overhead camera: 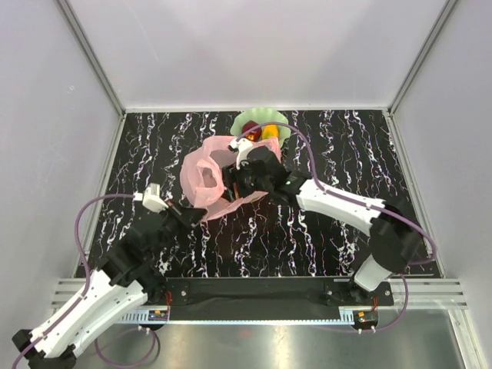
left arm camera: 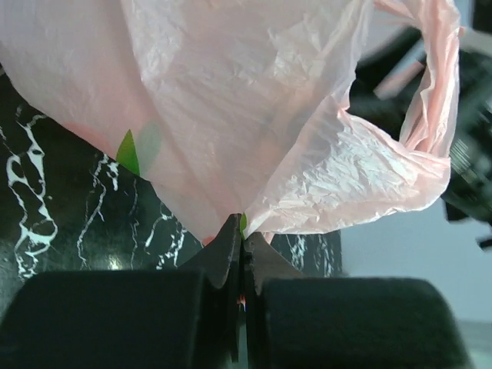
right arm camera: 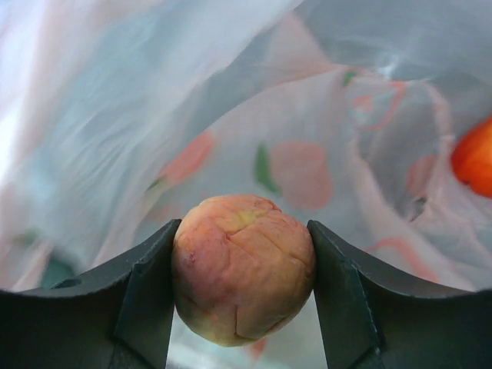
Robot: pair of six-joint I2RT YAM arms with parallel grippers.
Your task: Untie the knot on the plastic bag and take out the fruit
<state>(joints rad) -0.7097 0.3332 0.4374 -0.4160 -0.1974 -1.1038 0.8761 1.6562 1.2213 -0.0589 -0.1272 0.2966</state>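
Just in front of the dish (overhead camera: 247, 118) lies the bag (overhead camera: 201, 171). The right gripper (right arm camera: 242, 231) is inside the bag, squeezing a peach (right arm camera: 242, 284). The left gripper (left arm camera: 241, 231) pinches the bag's edge farthest from the dish. Two fruits (overhead camera: 261, 133) sit in the dish.

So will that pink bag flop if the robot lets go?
Probably. The plastic bag looks thin and crinkly, creasing where the left gripper pinches it. Light shows through it, so it's likely very light. It could slip, being held only by an edge.
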